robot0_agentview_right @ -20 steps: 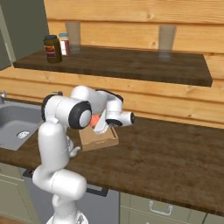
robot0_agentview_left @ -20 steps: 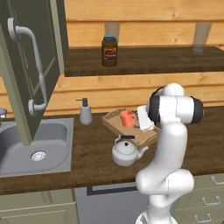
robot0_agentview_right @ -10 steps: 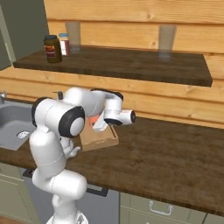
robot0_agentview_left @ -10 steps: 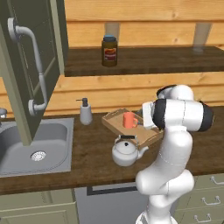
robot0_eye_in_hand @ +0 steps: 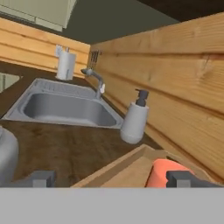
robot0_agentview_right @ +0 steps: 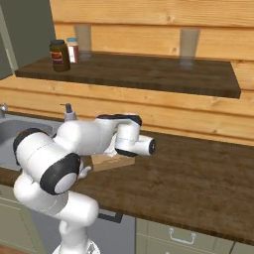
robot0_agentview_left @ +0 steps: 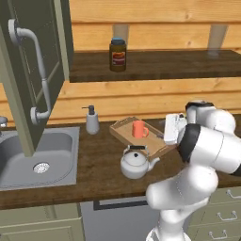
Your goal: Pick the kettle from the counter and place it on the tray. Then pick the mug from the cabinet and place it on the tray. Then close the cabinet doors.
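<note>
Left base view has the mug standing on the tray, the wide-open gripper having just backed off, kettle still on the counter.

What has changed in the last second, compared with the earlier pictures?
The white arm's elbow swung right, leaving the orange-red cylindrical mug upright in the shallow light-wood tray. The squat silver-grey kettle stayed on the dark brown counter beside the tray, and the cabinet door stayed open.
</note>
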